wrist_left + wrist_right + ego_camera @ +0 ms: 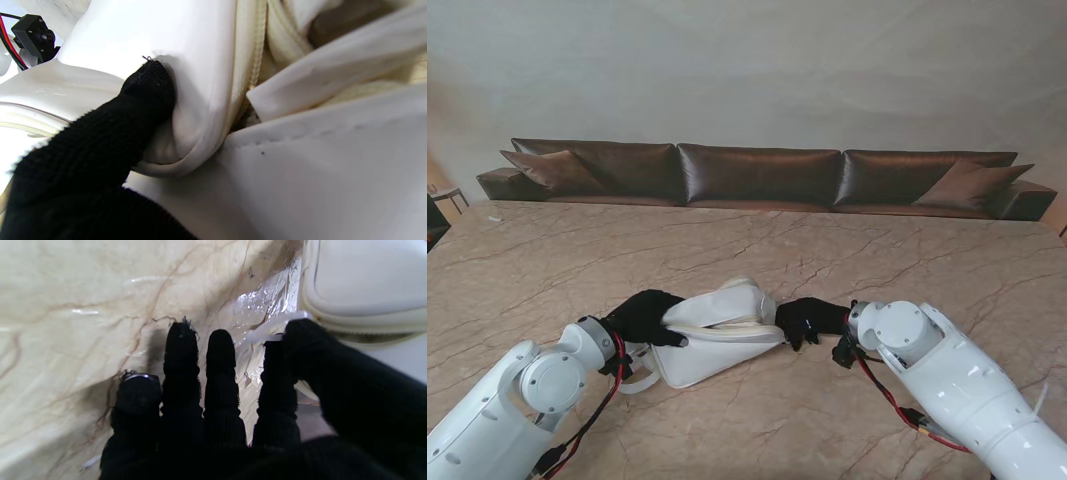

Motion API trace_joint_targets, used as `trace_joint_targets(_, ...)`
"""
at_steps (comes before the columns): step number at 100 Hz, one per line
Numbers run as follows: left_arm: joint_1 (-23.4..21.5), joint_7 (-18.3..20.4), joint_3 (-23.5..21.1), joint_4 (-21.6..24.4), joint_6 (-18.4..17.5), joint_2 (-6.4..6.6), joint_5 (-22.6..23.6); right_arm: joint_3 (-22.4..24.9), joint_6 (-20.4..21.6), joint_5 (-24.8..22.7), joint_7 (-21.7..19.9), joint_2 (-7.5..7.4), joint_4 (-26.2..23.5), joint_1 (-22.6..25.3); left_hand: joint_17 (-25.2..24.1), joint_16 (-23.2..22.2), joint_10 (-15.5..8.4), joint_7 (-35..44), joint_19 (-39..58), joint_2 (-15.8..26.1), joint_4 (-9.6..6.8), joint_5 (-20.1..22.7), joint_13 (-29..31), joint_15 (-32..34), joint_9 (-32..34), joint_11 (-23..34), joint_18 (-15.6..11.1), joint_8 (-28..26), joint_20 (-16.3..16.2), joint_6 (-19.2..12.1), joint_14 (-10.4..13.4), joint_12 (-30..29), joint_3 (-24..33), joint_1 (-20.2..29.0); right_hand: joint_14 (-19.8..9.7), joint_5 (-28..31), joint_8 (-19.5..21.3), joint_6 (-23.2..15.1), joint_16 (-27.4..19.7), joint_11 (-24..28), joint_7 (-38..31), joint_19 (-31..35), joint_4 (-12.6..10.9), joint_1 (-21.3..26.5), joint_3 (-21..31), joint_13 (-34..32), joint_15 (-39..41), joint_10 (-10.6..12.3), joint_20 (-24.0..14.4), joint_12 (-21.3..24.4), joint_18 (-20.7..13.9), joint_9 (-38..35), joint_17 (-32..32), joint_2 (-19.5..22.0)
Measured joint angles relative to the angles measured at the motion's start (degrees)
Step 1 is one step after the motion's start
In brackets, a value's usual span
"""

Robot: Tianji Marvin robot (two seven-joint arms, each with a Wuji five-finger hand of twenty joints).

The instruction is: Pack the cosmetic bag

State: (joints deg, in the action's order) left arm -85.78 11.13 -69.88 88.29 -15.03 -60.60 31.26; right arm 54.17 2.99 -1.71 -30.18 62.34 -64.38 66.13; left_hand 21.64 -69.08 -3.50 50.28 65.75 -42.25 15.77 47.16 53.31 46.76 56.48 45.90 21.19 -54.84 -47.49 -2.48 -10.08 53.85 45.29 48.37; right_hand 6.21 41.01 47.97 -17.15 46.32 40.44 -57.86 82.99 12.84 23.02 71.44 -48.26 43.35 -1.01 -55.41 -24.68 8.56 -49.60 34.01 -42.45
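Where the left hand [645, 318] meets the left end of the white cosmetics bag [717, 345], its black-gloved fingers [146, 96] press into the soft wall beside the cream zipper [255, 63], clamped on that end. The bag lies on its side on the marble bench [747, 250] between both hands, mouth partly agape. At its right end the right hand [812, 318] pinches a thin white pull tab [267, 336] between thumb and forefinger, the other fingers [181, 356] straight and side by side above crinkled clear film [263, 303]

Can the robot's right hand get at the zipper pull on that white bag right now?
Probably yes. The right hand is at the end of the cosmetics bag, its thumb and forefinger apparently pinching a white pull tab; nothing lies between hand and tab.
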Motion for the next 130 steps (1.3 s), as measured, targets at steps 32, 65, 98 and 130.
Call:
trace_joint_targets(32, 0.2, 0.1, 0.4, -0.1, 1.1, -0.02, 0.1, 0.4, 3.0, -0.8, 5.1, 0.74, 0.9, 1.2, -0.4, 0.0, 0.0, 0.0, 0.0, 0.0, 0.53, 0.0, 0.0, -0.2, 0.0, 0.0, 0.0, 0.0, 0.0, 0.0, 0.0, 0.0, -0.4, 0.5, 0.0, 0.5, -15.8, 6.5, 5.5, 7.8, 3.4, 2.1, 5.5, 9.4, 0.2, -11.6, 8.6, 2.4, 5.6, -5.1, 1.6, -9.3, 9.0, -7.9)
trace_joint_targets(65, 0.3, 0.1, 0.7, -0.2, 1.2, -0.02, 0.2, -0.3, 2.9, 1.8, -0.5, 0.23, 1.6, 0.2, -0.6, 0.0, 0.0, 0.0, -0.6, 0.0, 0.57, 0.1, 0.0, -0.8, 0.0, -0.1, 0.0, 0.0, 0.0, 0.0, 0.0, 0.0, -0.4, 0.6, 0.2, 7.4, -33.7, 5.1, 10.4, 7.9, 3.1, 2.6, 4.6, 10.3, -0.1, -10.3, 10.3, 0.9, 4.4, -13.2, 1.2, -9.9, 6.0, -2.1)
trace_joint_targets(98, 0.7, 0.3, 0.9, -0.3, 1.8, -0.05, 0.5, 2.6, 1.0, 2.5, -2.7, 0.19, 0.9, 1.5, -0.6, 0.0, 0.0, 0.0, -0.6, 0.0, 0.96, 0.1, 0.0, -1.2, -0.1, -0.2, 0.0, 0.0, -0.1, -0.2, 0.0, 0.0, -0.4, 0.7, 0.8, 5.4, -13.4, 1.2, 9.9, 6.9, 3.3, 5.9, 4.1, 7.3, 0.0, -1.1, 10.1, 2.0, 1.6, -13.4, -1.6, -6.1, 0.0, 3.9)
trace_joint_targets(130, 2.4, 0.2, 2.6, -1.5, 2.1, -0.05, 0.5, 4.0, -1.0, 6.0, -7.0, -0.67, 0.4, 2.2, -0.7, 0.0, -0.1, 0.0, -0.6, 0.0, 1.58, 0.1, -0.1, -1.7, -0.1, -0.4, 0.0, -0.5, -0.6, -0.6, 0.0, 0.0, -0.4, 0.7, 1.4, 5.0, -2.2, 1.8, 9.8, 6.8, 4.1, 6.6, 3.0, 7.5, 3.1, 0.2, 11.0, 1.3, 0.4, -14.4, -1.7, -4.9, -1.9, 4.3)
